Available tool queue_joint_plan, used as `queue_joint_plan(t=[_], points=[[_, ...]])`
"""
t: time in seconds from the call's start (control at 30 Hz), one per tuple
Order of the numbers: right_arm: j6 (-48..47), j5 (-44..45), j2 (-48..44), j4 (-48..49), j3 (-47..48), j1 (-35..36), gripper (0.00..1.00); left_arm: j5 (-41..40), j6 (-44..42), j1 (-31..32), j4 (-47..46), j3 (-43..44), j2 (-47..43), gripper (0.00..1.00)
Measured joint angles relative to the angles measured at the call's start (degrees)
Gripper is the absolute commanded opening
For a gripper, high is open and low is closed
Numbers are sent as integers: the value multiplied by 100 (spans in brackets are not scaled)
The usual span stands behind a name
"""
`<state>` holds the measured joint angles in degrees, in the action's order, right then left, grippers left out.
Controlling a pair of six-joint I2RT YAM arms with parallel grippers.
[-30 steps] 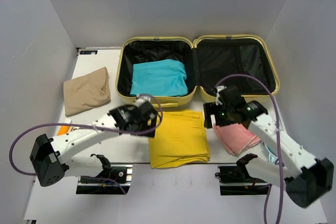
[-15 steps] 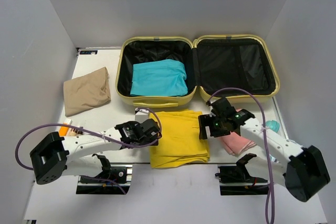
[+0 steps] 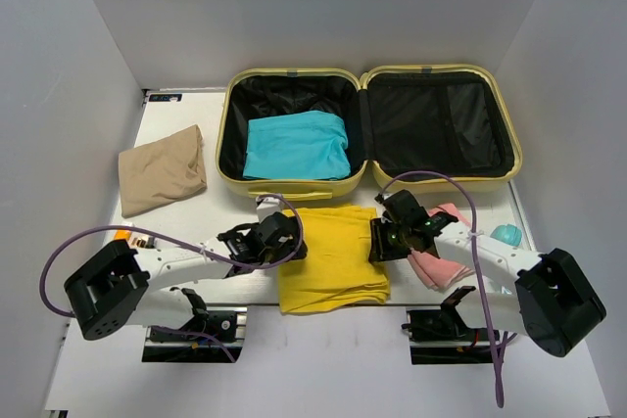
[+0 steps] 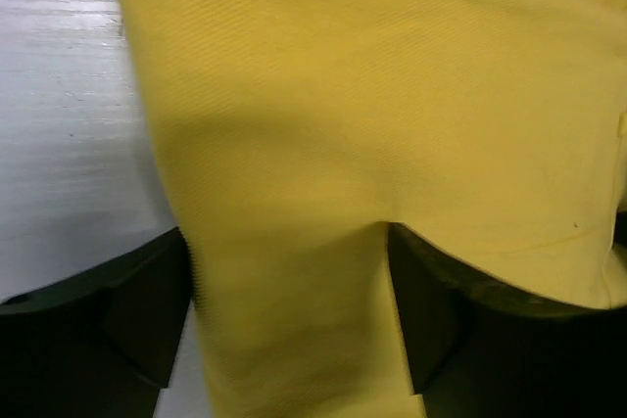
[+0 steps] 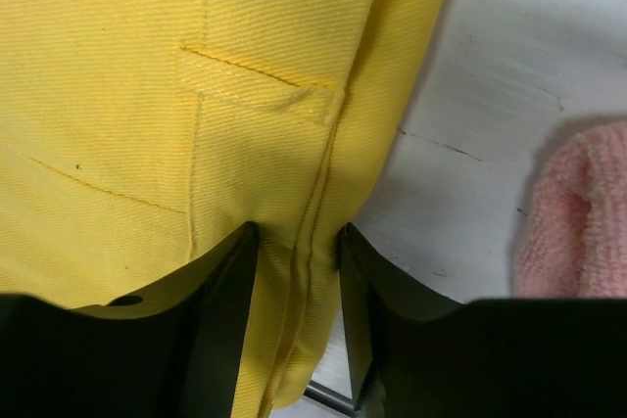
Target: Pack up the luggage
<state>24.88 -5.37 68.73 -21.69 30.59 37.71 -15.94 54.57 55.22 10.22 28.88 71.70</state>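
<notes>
Robot lab booth, plain grey walls [image 3: 69,95], white tabletop [image 3: 191,116]

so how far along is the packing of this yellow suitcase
Done: a folded teal garment lies in the pale yellow hard-shell suitcase. In hand: the left gripper and right gripper have opposite edges of the folded yellow garment between their fingers. To go: the tan folded cloth and pink towel on the table.

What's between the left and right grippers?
Only the folded yellow garment: left gripper at one side edge, right gripper at the opposite. Clear in the top external view.
</notes>
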Motion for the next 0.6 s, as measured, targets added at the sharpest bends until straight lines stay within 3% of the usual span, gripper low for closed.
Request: queue_joint_plan(t=[0.03,0.13,0.37,0.4,0.53,0.6], points=[[35,-20,28,42,0,17,37,7,-26,-4,-57,-7,55,74],[92,-39,28,136,-42,52,32,7,-81,-63,-85,-42,127,42],[214,35,-140,313,-195,107,29,118,-94,-72,-28,-46,-90,11],[223,44,-168,350,-223,111,29,142,-142,-66,15,-46,-149,0],[262,87,-282,463,-319,138,29,162,-601,63,332,144,-310,0],[245,101,-363,481,-337,146,35,138,-907,188,688,492,-293,0]])
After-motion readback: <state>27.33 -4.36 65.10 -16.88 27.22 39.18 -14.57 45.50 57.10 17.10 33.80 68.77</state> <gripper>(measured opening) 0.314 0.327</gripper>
